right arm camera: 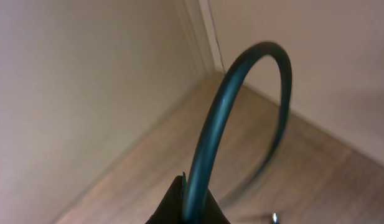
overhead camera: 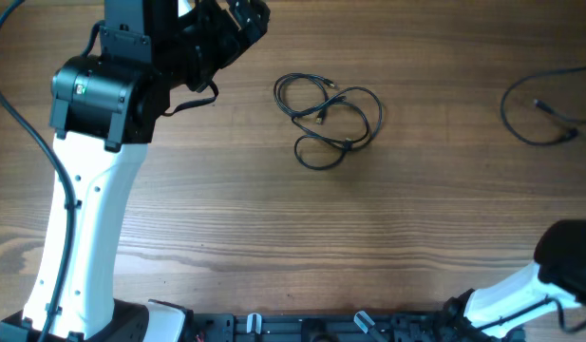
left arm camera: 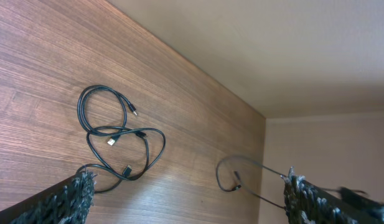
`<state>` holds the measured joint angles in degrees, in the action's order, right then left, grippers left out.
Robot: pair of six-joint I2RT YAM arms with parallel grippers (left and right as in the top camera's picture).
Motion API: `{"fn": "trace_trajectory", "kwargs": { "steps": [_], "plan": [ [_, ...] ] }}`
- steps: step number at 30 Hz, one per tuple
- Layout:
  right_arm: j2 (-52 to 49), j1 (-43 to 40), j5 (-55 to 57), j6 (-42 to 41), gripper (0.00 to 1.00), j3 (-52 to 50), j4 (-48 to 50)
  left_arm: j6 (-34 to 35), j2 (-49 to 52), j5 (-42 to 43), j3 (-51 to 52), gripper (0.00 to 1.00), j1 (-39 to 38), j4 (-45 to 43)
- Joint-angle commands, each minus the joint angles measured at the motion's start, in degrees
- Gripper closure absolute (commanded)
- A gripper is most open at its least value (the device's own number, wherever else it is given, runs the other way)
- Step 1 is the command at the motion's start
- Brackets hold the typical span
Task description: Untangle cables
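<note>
As we look down: wooden desk (overhead camera: pixel 226 218); left arm (overhead camera: pixel 84 190) stretched along left side; right arm (overhead camera: pixel 549 275) low at right corner. Tangled cables (overhead camera: pixel 329 119) lie mid-desk, well apart from both arms; lone cable (overhead camera: pixel 544 119) loops near right edge. Left fingers (overhead camera: pixel 245 19) spread wide, empty. Right fingers (right arm camera: pixel 185 202) pressed closed; dark cord (right arm camera: pixel 241 112) arcs up before them.

One tangled cable bunch (overhead camera: pixel 321 116); one separate cable (overhead camera: pixel 555 119); one table (overhead camera: pixel 274 237).

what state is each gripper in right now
left gripper: open, empty
right gripper: closed on a cable
</note>
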<state>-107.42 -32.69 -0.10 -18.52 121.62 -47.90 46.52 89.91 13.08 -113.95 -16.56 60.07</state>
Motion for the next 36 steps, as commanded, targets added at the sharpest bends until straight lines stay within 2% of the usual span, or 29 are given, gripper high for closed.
{"fn": "trace_trajectory", "kwargs": {
  "steps": [1, 2, 4, 5, 6, 9, 11, 16, 19, 23, 28, 31, 36],
  "plan": [
    [-6.4, 0.2, 0.0, -1.8, 0.95, 0.5, -1.7, -1.3, 0.1, -1.0, 0.0, 0.00, -0.2, 0.2],
    [-7.9, 0.3, 0.1, -2.5, 0.88, 0.5, -2.5, -1.3, 0.1, -1.0, 0.0, 0.00, -0.2, 0.2],
    [-9.8, 0.3, 0.0, -2.5, 0.31, 0.5, -3.5, -1.3, 0.1, -1.0, 0.0, 0.00, -0.2, 0.2],
    [-9.8, 0.4, 0.0, -2.5, 0.14, 0.5, -3.6, -1.3, 0.1, -1.0, 0.0, 0.00, -0.2, 0.2],
    [-9.7, 0.4, -0.1, -2.5, 0.02, 0.5, -3.5, -1.3, 0.1, -1.0, 0.0, 0.00, -0.2, 0.2],
    [-8.7, 0.5, -6.3, -1.6, 0.00, 0.5, -3.9, -1.3, 0.1, -1.0, 0.0, 0.00, -0.2, 0.2],
    [-6.8, 1.5, -10.2, 3.7, 0.00, 0.5, -3.6, -1.3, 0.1, -1.0, 0.0, 0.00, -0.2, 0.2],
    [3.5, 8.6, -12.1, 15.5, 0.00, 0.5, -4.4, -1.3, 0.1, -1.0, 0.0, 0.00, -0.2, 0.2],
    [8.1, 14.0, -16.3, 17.3, 0.00, 0.5, -8.5, -3.5, 0.5, -1.0, 0.1, 0.00, -0.4, 0.7],
    [7.8, 22.3, -23.0, 16.9, 0.00, 0.5, -18.5, -9.7, 4.4, -0.9, 0.4, 0.00, -1.2, 4.9],
    [3.6, 26.3, -25.5, 16.7, 0.00, -0.1, -22.8, -18.8, 11.9, -0.7, 0.5, 0.10, -1.8, 13.0],
    [1.3, 26.4, -25.5, 12.9, 0.00, -2.0, -23.8, -19.6, 16.8, -0.8, 0.5, 0.15, -3.4, 16.2],
    [0.7, 26.4, -25.4, 12.5, 0.00, -7.7, -23.1, -19.5, 24.4, -1.4, 3.0, 0.19, -4.6, 16.6]
  ]
}}
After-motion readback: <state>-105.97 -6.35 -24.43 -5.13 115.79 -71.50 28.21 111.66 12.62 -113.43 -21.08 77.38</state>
